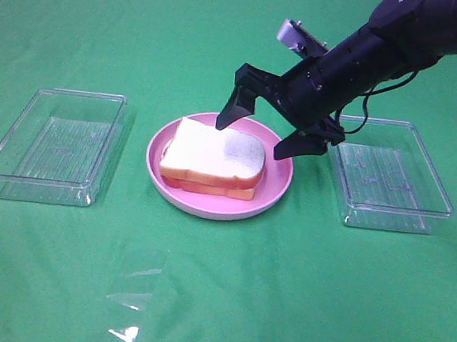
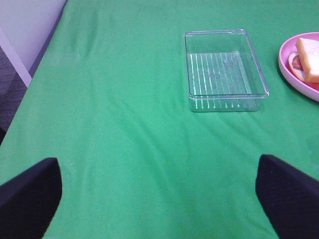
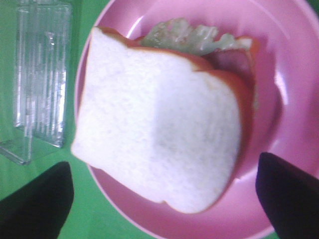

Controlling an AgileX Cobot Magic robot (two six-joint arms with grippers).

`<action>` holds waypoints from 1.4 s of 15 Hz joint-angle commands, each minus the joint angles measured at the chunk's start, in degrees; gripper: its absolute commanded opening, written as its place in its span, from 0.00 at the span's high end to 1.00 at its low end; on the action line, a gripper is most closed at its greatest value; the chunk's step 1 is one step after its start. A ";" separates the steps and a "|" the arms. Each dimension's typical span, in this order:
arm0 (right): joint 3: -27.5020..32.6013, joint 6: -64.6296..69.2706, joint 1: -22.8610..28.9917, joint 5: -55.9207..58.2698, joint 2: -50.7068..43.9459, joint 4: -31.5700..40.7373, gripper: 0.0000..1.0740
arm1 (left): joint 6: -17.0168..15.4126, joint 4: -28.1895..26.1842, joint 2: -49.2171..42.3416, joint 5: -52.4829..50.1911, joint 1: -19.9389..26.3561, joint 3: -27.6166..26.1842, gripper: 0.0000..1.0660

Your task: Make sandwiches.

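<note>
One sandwich [image 1: 211, 159] lies on the pink plate [image 1: 275, 195], directly beneath the right gripper [image 1: 268, 131], whose spread jaws hang empty over its far edge, while the left gripper [image 2: 159, 191], also spread, waits well off.

Right arm enters from upper right of frame, angled down toward centre; right gripper [image 1: 268, 130] jaws spread wide, holding nothing. Left gripper [image 2: 159, 194] jaws wide apart, empty

High overview; one downward wrist close-up, one wider wrist view
</note>
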 commanded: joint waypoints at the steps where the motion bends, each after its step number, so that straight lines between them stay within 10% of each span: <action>1: -0.23 6.13 0.00 0.74 -2.81 -10.31 0.10 | -0.34 0.00 -0.86 -0.40 -0.29 0.17 0.06; 4: -5.04 13.35 -2.06 7.62 -4.64 -23.38 0.11 | -0.34 0.00 -0.86 -0.40 -0.29 0.17 0.06; 8: -12.15 11.46 -14.21 15.36 -4.64 -24.87 0.11 | -0.34 0.00 -0.86 -0.40 -0.29 0.17 0.06; 14: -12.09 9.85 -17.25 24.12 -4.70 -30.19 0.11 | -0.34 0.00 -0.86 -0.40 -0.29 0.17 0.06; 21: 7.79 9.80 -17.25 26.41 -22.12 -30.37 0.11 | -0.34 0.00 -0.86 -0.40 -0.29 0.17 0.06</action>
